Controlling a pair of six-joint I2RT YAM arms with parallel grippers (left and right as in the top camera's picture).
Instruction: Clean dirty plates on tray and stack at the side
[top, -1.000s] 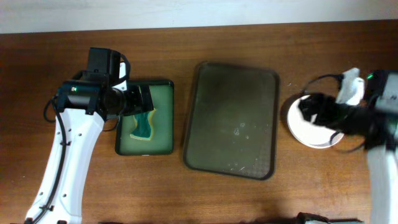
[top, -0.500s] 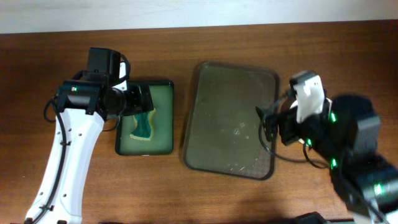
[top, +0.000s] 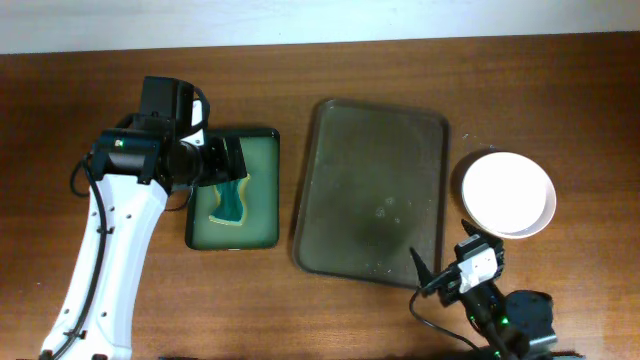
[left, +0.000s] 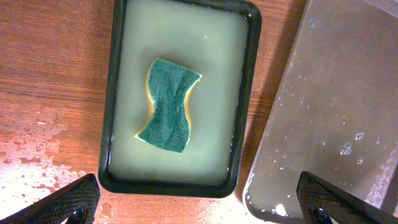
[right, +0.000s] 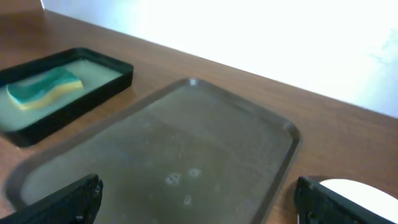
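The white plates (top: 507, 193) sit stacked on the table right of the tray, and they look plain white. One edge of the plates shows in the right wrist view (right: 367, 191). The dark brown-grey tray (top: 370, 120) holds only water droplets, and it also shows in both wrist views (right: 186, 143) (left: 336, 93). My right gripper (top: 428, 283) (right: 199, 205) is open and empty, low at the table's front edge, facing the tray. My left gripper (top: 226, 160) (left: 199, 208) is open and empty above the green tray.
A smaller dark green tray (top: 262, 215) (left: 249, 74) left of the big tray holds soapy water and a teal sponge (top: 228, 200) (left: 166, 106) (right: 43, 86). Wet patches lie on the wood beside it. A wall runs along the back edge.
My right arm has swung away from the stacked plates, across the tray's right edge, and down to the front edge of the table. The plates now show uncovered. The left arm has not moved.
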